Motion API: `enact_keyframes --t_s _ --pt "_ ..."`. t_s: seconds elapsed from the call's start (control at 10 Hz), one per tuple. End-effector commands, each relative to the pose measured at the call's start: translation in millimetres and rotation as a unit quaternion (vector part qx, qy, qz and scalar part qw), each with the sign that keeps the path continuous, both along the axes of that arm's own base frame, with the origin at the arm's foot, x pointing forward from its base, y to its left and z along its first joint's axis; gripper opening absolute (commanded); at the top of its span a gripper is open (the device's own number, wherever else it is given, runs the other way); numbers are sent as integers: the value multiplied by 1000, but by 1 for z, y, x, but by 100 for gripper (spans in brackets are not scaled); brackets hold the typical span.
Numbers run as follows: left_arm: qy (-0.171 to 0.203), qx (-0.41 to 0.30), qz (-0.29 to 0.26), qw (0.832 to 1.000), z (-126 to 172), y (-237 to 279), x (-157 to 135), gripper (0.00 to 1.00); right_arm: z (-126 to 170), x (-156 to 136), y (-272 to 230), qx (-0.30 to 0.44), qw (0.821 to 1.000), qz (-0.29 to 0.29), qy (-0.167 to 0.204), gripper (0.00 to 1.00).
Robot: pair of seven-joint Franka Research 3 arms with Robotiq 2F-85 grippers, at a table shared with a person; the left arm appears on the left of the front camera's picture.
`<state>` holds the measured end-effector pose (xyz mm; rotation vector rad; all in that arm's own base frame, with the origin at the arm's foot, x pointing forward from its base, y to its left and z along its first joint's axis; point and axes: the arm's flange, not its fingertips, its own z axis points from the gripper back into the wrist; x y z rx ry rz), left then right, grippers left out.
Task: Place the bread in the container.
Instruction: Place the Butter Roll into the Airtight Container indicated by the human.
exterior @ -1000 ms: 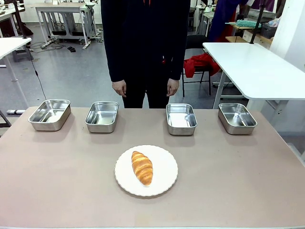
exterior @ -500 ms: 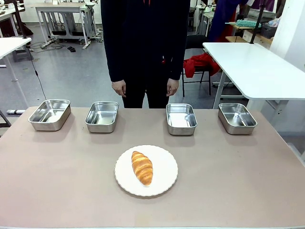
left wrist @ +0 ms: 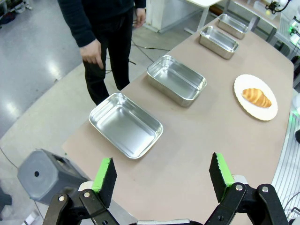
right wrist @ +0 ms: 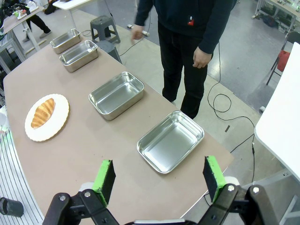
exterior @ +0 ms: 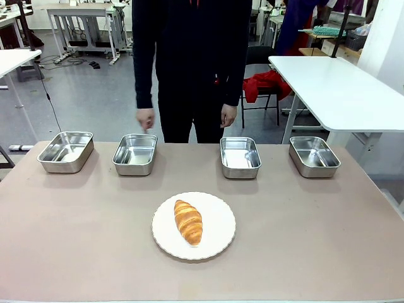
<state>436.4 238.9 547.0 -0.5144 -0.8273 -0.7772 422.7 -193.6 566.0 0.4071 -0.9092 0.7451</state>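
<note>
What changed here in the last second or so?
Only the person moved. The hand on the robot's left swung outward, away from the body, and now hangs just beyond the far rim of the second pan from the left. Nothing was picked up or let go. The other hand, the croissant on its plate and everything else on the table stayed put.

Golden croissant (exterior: 188,221) (glossy, ridged) lies on plate (exterior: 218,222); 4 empty steel pans (exterior: 133,169) beyond.
</note>
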Motion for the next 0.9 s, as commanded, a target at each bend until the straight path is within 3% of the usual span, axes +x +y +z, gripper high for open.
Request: enact_keyframes --t_s 0.0,0.8 --pt "-2 1 -2 1000 1 1 -1 100 1 0 0 0 1000 0 -1 98" --pt "-2 1 -2 1000 1 1 -1 100 1 0 0 0 1000 0 -1 98"
